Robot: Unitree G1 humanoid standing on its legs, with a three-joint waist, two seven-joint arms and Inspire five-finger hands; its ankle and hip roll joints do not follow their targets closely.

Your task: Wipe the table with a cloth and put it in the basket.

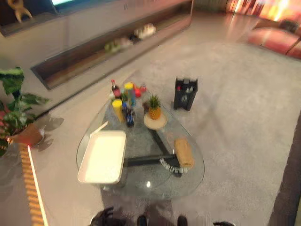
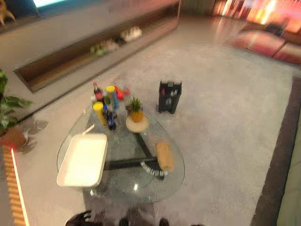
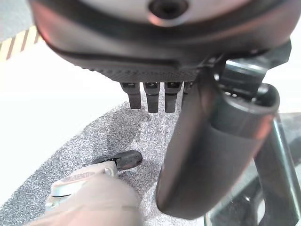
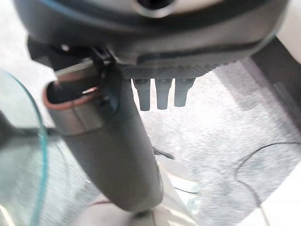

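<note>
A rolled tan cloth (image 1: pixel 183 152) lies on the right side of the rounded glass table (image 1: pixel 188 181). A white rectangular basket (image 1: pixel 103 157) stands on the table's left side. My left hand (image 3: pixel 207 155) hangs low by the table's near edge over grey carpet, fingers straight, holding nothing; it also shows as a dark shape at the bottom of the left eye view (image 1: pixel 101 217). Beside the glass edge my right hand (image 4: pixel 117 155) hangs the same way, open and empty. Both hands are well short of the cloth.
Several bottles and cans (image 1: pixel 123 101) and a pineapple on a plate (image 1: pixel 154 110) crowd the table's far end. A black carrier (image 1: pixel 185 93) stands on the carpet beyond. A potted plant (image 1: pixel 16 108) is at left, a low shelf unit (image 1: pixel 113 47) behind.
</note>
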